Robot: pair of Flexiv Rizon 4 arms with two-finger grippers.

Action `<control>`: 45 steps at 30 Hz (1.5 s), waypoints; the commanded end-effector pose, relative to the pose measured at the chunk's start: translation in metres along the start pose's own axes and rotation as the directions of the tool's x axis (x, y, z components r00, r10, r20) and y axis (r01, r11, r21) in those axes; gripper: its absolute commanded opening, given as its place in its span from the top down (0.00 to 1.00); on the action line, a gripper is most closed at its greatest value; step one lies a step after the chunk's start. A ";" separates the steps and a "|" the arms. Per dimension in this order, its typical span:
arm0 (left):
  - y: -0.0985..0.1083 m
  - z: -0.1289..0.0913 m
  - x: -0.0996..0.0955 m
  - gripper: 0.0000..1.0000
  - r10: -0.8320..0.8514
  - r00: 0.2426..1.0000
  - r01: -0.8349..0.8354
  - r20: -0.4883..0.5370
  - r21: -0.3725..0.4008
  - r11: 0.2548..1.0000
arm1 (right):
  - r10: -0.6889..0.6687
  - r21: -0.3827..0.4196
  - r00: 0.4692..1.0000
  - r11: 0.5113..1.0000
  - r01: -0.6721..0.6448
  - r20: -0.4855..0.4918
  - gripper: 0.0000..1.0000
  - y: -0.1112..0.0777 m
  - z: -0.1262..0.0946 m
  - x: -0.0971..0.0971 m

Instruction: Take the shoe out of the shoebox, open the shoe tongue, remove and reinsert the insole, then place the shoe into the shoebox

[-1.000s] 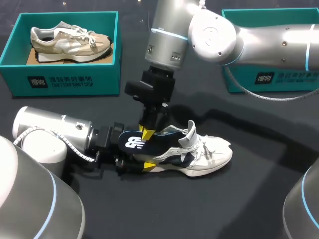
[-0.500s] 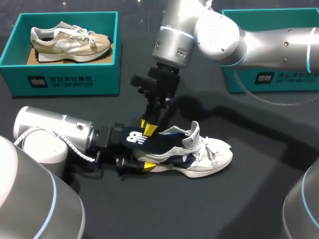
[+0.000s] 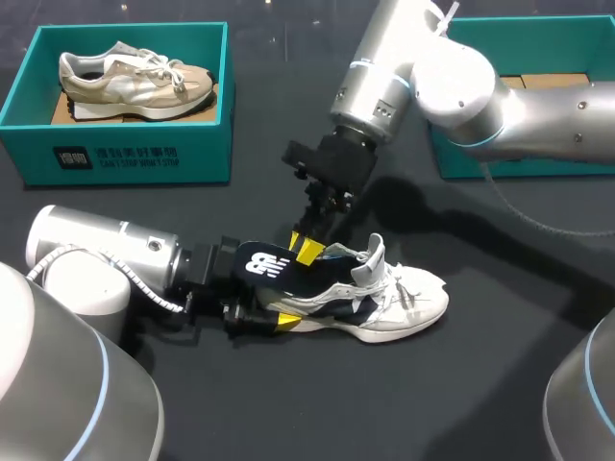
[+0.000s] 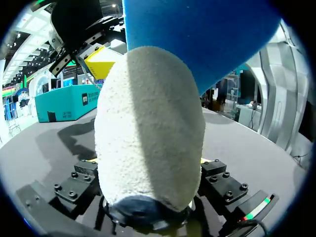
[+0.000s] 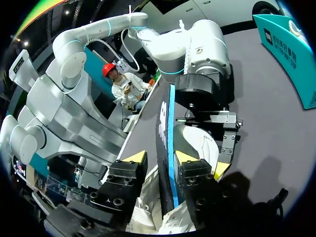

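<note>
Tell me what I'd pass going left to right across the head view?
Tan shoe → insole → white shoe → right shoebox.

Open table point(image 3: 500, 384) (right of shoe point(image 3: 404, 303))

White-navy shoe point(image 3: 396, 303), navy insole point(image 3: 272, 266) half out
</note>
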State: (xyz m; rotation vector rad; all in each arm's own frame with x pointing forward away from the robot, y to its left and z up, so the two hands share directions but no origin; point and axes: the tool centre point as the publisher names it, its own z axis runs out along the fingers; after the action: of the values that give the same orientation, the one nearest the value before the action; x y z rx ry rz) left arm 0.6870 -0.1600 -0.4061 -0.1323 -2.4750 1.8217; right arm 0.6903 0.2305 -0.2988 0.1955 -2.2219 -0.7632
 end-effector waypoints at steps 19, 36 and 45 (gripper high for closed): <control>0.001 0.002 0.000 1.00 0.000 1.000 0.000 0.001 -0.002 1.000 | 0.041 -0.028 0.996 0.999 -0.044 -0.076 0.57 -0.002 0.011 -0.015; 0.001 0.002 0.000 1.00 0.000 1.000 0.000 0.001 -0.002 1.000 | 0.018 -0.048 0.991 0.999 -0.024 -0.133 0.66 0.000 0.022 -0.009; 0.001 0.002 0.000 1.00 0.000 1.000 0.000 0.001 -0.002 1.000 | 0.011 -0.053 0.990 0.998 -0.019 -0.143 1.00 0.000 0.027 -0.008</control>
State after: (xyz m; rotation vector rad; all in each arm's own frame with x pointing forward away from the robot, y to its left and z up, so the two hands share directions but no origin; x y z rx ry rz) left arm 0.6870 -0.1600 -0.4061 -0.1325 -2.4750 1.8216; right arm 0.6773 0.2436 -0.3161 0.1983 -2.0658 -0.7770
